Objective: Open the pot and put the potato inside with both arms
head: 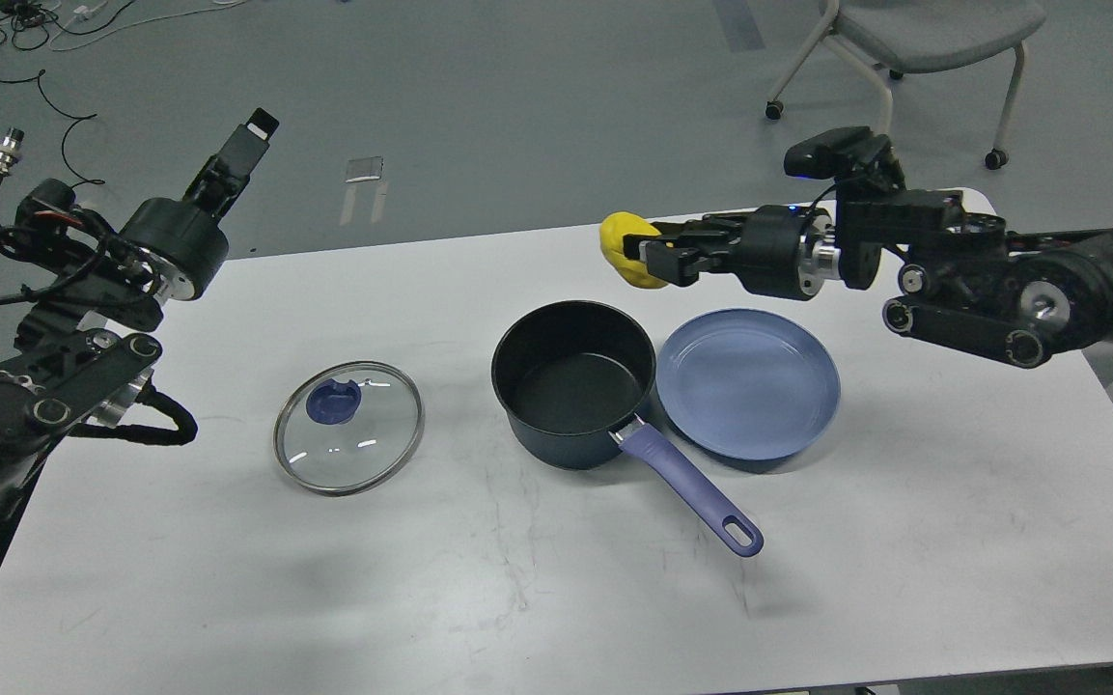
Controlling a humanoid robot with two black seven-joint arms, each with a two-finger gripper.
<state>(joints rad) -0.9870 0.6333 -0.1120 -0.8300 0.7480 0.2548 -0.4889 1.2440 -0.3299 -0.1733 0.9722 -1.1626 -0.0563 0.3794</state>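
The dark pot with a purple handle stands open and empty at the table's middle. Its glass lid with a blue knob lies flat on the table to the left. My right gripper is shut on the yellow potato and holds it in the air above and behind the pot's far right rim. The blue plate to the right of the pot is empty. My left gripper is raised off the table's far left corner, holds nothing, and its fingers cannot be told apart.
The white table has bare room in front of the pot and the lid. A grey chair stands on the floor behind the table at the right. Cables lie on the floor at the far left.
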